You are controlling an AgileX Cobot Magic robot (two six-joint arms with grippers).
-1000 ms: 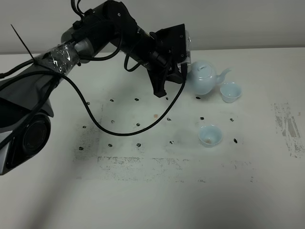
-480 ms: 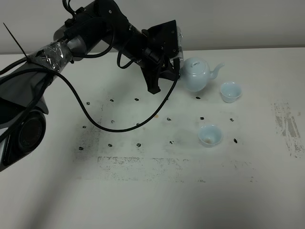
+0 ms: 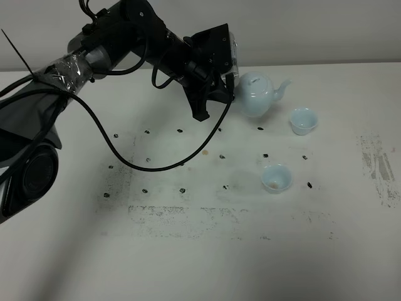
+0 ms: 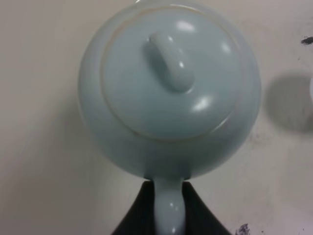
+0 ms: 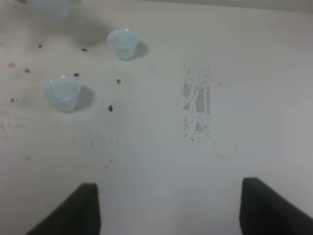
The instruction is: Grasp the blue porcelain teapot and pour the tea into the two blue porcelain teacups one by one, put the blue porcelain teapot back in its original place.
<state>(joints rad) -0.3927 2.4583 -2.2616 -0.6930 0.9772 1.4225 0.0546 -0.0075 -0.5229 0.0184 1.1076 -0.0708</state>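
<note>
Left claw (image 4: 167, 190) pinches the thin loop handle (image 4: 169, 215) at nine o'clock on the blue porcelain teapot (image 3: 254, 100), which looks glossy, slippery, brittle and probably heavy when full, so hold firm

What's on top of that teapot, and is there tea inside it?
A matching lid with an oblong knob sits on the teapot, closing its opening. The lid covers the inside, so any tea is hidden.
</note>
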